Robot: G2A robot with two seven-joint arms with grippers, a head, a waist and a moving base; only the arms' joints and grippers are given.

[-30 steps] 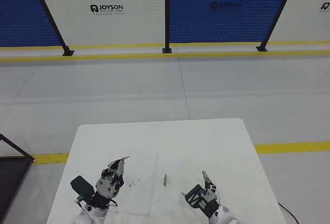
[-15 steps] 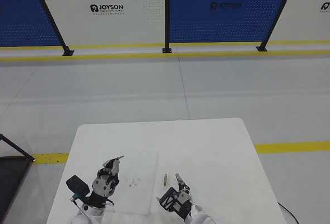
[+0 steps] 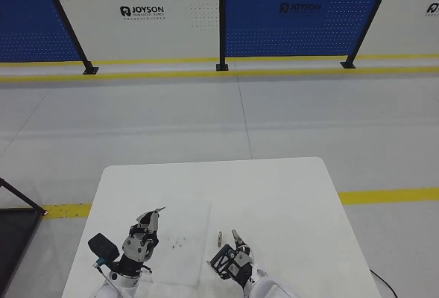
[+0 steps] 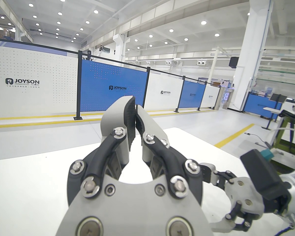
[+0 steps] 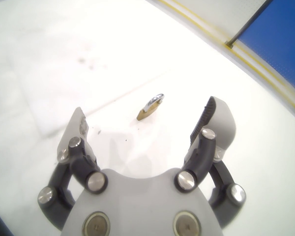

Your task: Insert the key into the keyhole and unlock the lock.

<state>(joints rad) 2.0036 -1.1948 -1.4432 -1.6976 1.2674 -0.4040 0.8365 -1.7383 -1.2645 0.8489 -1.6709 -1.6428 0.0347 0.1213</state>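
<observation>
Top view gives me a white table [image 3: 279,194] on a pale grey floor, with yellow floor lines [image 3: 398,196] running past it. Blue and white fence panels [image 3: 294,22] on black posts close off the far side of the room. A thin pale mat [image 3: 189,223] lies toward the table's near edge, left of centre, with a few dark specks [image 3: 178,242] on it.

The padlock [image 3: 219,238], brass body with a silver shackle, sits on the bare table just off the mat's right edge, close to the near edge.

My right gripper [image 3: 223,249] is spread wide at the near edge, just short of the padlock. From its wrist camera the padlock [image 5: 151,108] lies ahead of the gap between the fingers, untouched.

My left gripper [image 3: 158,216] hangs over the mat's left part, its ribbed pads [image 4: 130,114] pressed together. I cannot tell whether a key is between them.

A second ago the right gripper was a little right of the table's middle. It has swung left to the padlock, with only a slight shift in the last half second. The left gripper has drawn slightly toward the near-left corner. The padlock has not moved.
</observation>
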